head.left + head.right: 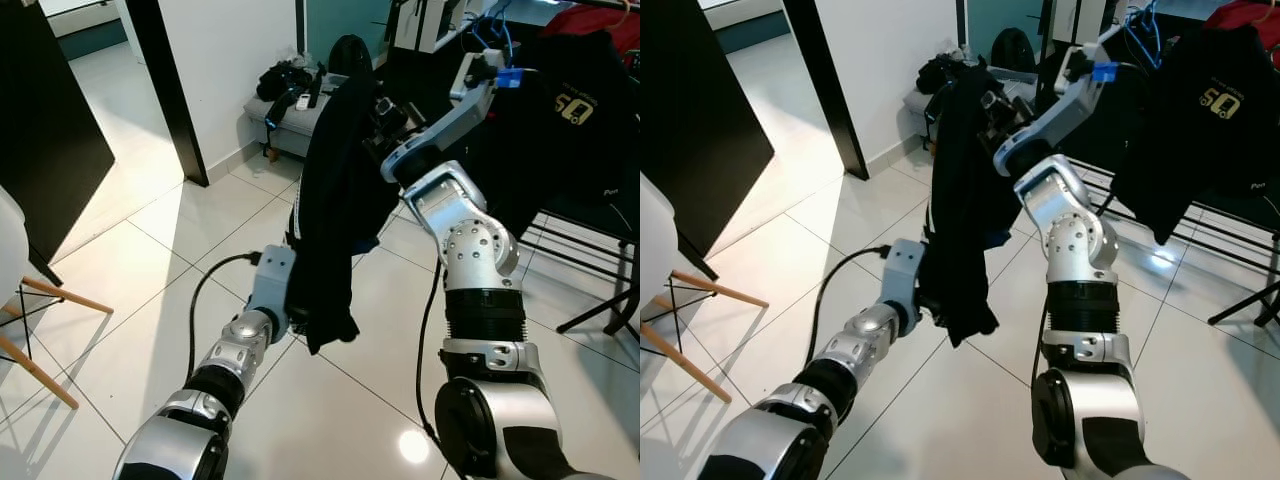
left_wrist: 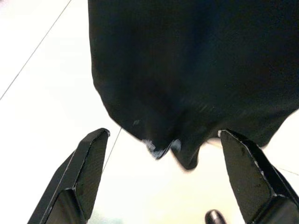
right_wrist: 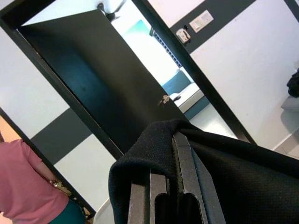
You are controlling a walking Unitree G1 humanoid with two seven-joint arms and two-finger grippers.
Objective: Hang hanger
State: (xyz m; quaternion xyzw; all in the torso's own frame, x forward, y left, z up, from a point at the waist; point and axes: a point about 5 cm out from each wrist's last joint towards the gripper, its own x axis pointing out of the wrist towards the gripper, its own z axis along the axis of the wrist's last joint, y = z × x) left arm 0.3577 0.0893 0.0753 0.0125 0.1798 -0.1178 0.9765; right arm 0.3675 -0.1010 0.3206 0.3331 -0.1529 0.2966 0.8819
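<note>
clothes rack (image 1: 590, 240) far right, past the right arm | black garment (image 1: 335, 200) hangs long-axis vertical, centre, left of rack | right hand (image 3: 170, 196) clamped on its top | left hand (image 2: 163, 182) spread open below its hem

Glossy white tiled floor (image 1: 150, 250), white wall (image 1: 230, 60), black door (image 1: 45, 150), wooden-legged chair (image 1: 25, 320).

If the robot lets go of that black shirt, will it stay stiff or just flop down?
Probably flop: the black shirt hangs limp from the right gripper, its hem sagging in folds between the open left gripper. It likely swings easily and looks light.
</note>
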